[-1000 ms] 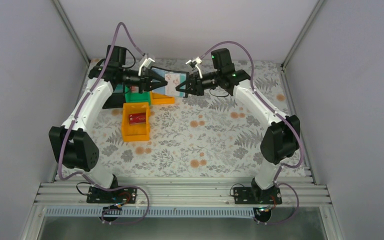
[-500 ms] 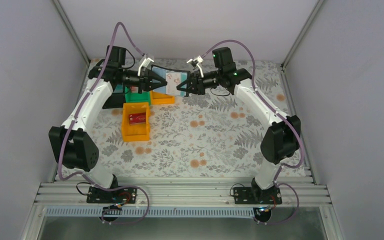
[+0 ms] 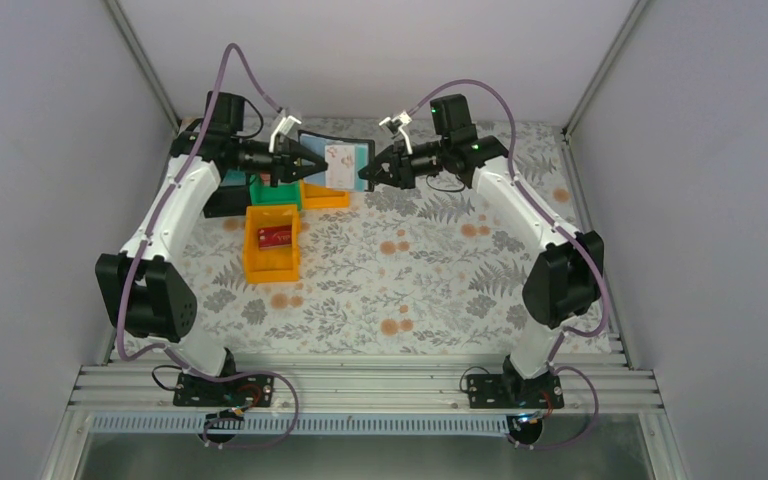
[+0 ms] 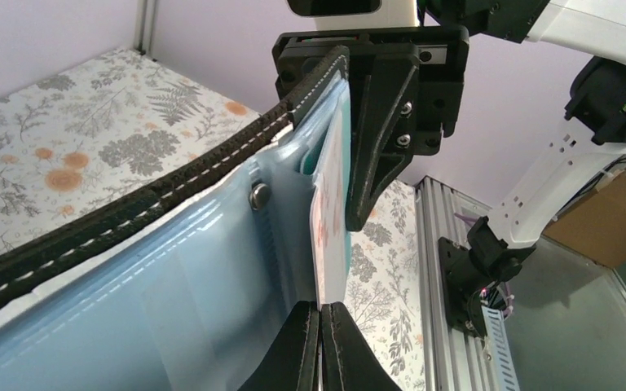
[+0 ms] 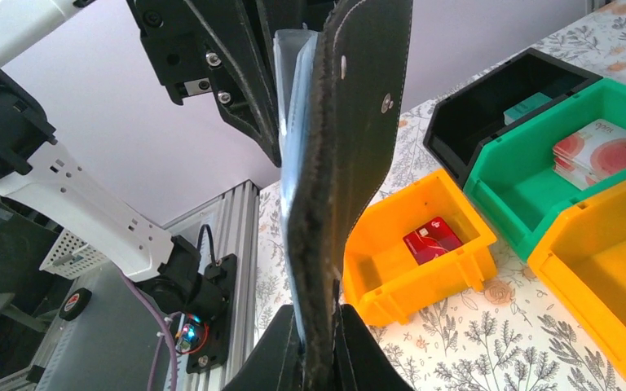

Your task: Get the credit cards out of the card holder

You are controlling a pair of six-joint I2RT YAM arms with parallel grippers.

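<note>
I see card holder up in air between both arms, over far part of tabletop. Right tool is clamped on its black stitched edge. Left tool is pinched narrow on whitish card with red spots; card sits partly inside pale blue pocket. Below, red card lies in orange tray. Another pale card lies in green tray.

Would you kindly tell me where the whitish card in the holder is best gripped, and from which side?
Pinch the whitish card across its flat faces at the edge standing out of the card holder, coming from the left arm's side, as the left gripper seems to, opposite the right gripper clamping the holder's black border.
</note>
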